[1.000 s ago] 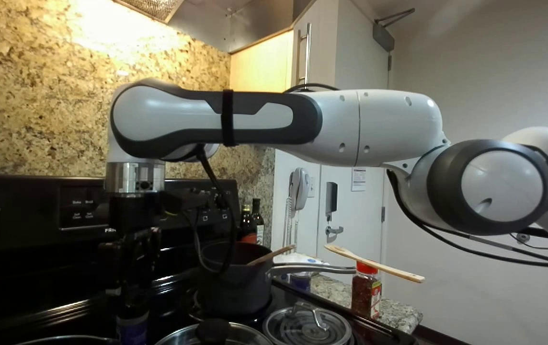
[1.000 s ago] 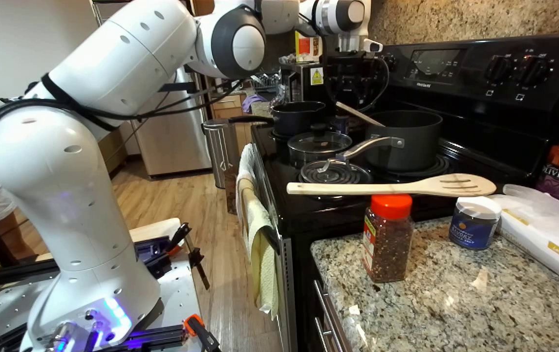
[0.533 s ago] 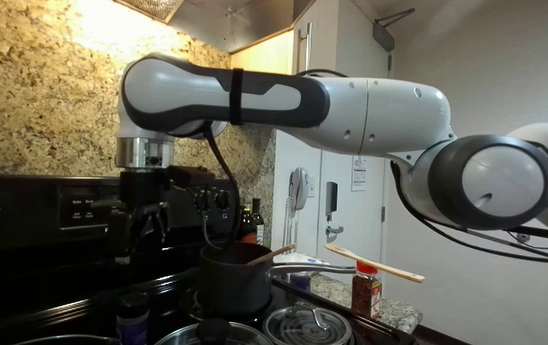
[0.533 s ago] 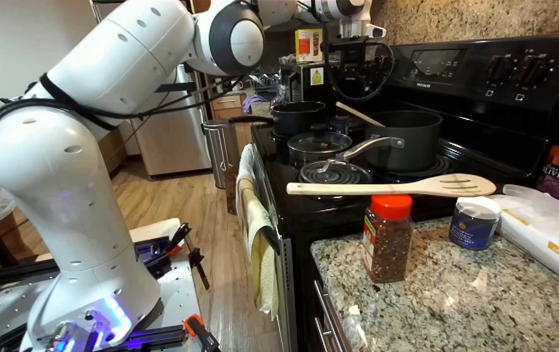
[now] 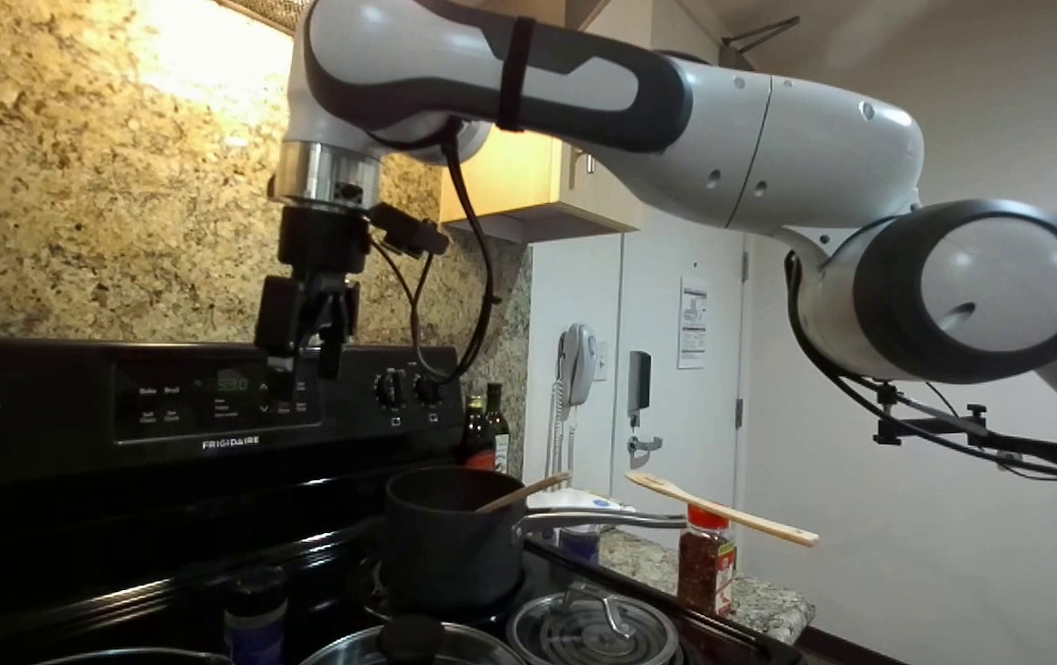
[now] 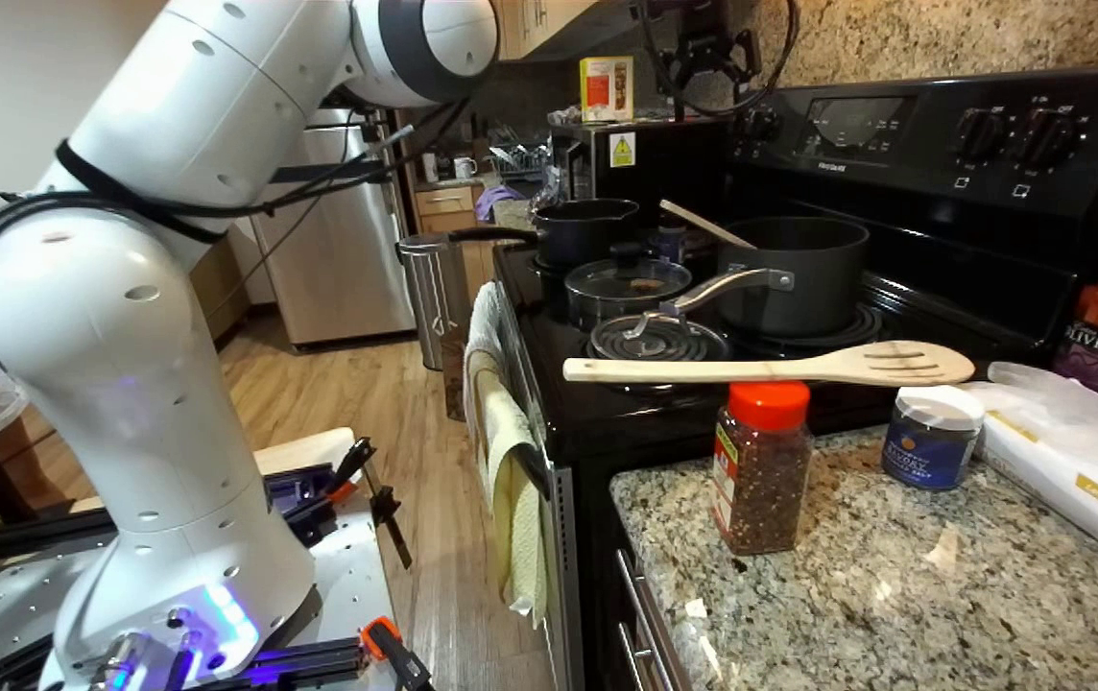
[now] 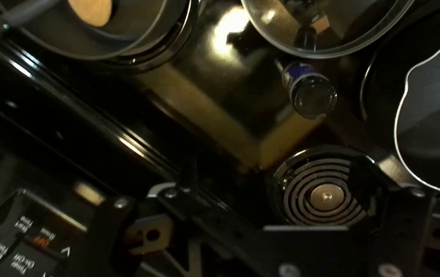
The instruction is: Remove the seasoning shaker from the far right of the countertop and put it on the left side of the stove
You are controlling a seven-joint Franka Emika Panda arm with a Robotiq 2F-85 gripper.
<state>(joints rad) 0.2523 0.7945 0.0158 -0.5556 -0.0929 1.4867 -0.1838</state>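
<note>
Exterior view, arm (image 5: 575, 88) outstretched, end effector (image 5: 307, 362) downward above stove (image 5: 168, 499)

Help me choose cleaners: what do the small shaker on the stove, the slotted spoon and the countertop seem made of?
Small shaker: perhaps glossy glass or clear plastic; its round top shines and seems partly see-through.
Slotted spoon: bare wood, apparently, from its tan color and darker streaks.
Countertop: probably polished granite or lookalike, given its speckles and glints.

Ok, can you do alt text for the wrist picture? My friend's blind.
Open gripper above a black stove. A small blue-labelled jar stands between a glass-lidded pan and a coil burner, with a pot at top left, another at right.
</note>
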